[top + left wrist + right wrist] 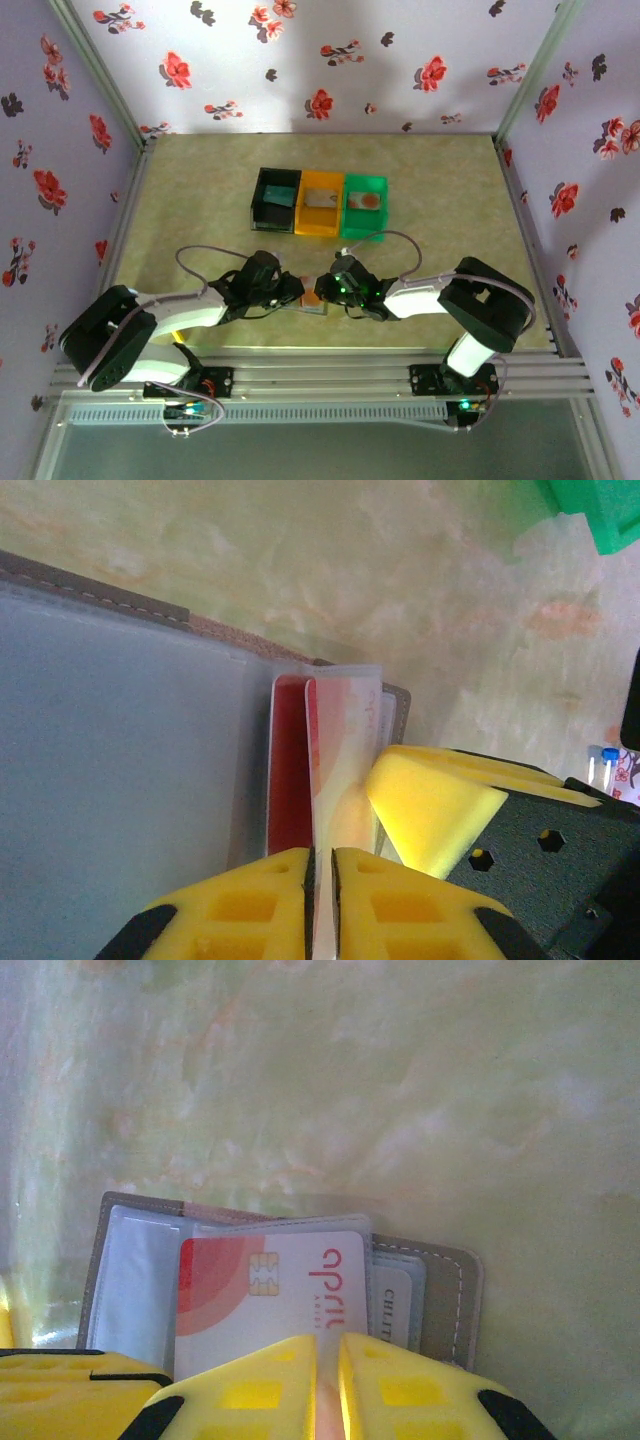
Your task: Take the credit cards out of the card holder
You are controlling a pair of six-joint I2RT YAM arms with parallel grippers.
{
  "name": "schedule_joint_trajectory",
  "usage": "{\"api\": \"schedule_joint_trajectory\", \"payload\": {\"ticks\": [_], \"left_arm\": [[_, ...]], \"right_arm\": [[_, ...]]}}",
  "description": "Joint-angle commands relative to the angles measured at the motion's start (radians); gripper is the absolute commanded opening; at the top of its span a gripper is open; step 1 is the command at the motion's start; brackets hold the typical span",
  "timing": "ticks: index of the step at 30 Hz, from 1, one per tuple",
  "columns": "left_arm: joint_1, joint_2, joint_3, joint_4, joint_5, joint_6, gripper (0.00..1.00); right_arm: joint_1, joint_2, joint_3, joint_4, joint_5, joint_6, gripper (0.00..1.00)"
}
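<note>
The grey card holder (445,1300) lies open on the table near the front edge, between my two grippers (312,300). A pale credit card with an orange-red round mark (280,1300) sits in one of its clear sleeves. My right gripper (330,1390) is shut on that sleeve's near edge. In the left wrist view the same pale card (345,760) stands edge-on, and my left gripper (320,900) is closing on its edge. A red card (290,770) stands behind it in the holder (120,780). The right gripper's finger (430,810) touches the leaf from the right. Another pale card (395,1310) shows in a sleeve further back.
Black (275,200), orange (320,203) and green (364,205) bins stand in a row at the middle of the table, with a card lying in the orange and green ones. The green bin's corner (600,515) is near. Metal rails run along the table's front.
</note>
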State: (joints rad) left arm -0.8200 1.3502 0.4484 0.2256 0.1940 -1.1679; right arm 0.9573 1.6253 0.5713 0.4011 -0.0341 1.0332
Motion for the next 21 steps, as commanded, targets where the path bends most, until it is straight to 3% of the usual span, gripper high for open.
{"api": "schedule_joint_trajectory", "payload": {"ticks": [1,9,21], "left_arm": [[-0.011,-0.025,0.006,0.141,0.033,-0.002,0.16],[-0.013,-0.001,-0.008,0.192,0.036,-0.022,0.15],[-0.013,0.009,-0.002,0.21,0.044,-0.023,0.05]], "right_arm": [[0.009,0.044,-0.02,-0.039,-0.043,0.018,0.16],[0.009,0.053,-0.014,-0.032,-0.055,0.024,0.16],[0.008,0.059,-0.008,-0.029,-0.059,0.023,0.16]]}}
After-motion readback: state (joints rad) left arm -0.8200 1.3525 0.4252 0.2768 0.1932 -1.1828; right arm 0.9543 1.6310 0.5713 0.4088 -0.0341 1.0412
